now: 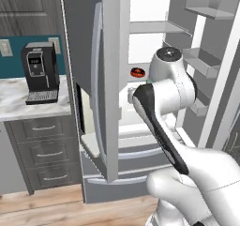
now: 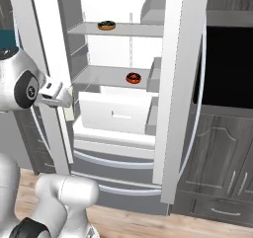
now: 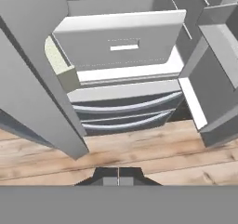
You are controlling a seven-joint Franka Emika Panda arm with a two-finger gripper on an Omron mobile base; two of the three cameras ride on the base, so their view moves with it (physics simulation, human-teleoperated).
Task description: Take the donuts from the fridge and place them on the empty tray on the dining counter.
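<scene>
The fridge stands with both doors swung open, white inside. A tan donut with dark icing lies on the upper shelf. A dark donut with red-orange icing rests on the shelf below and also peeks out beside my arm as a red ring. My gripper is shut with nothing in it, its tips pressed together, aimed down at the fridge's crisper drawer and the floor. My hand hangs by the left door's edge, left of and below both donuts. The tray and the dining counter are out of view.
A white crisper drawer sits under the shelves, above the steel bottom drawers. Door bins jut from the right door. Left of the fridge, a black coffee machine stands on a marble worktop. Dark cabinets flank the right.
</scene>
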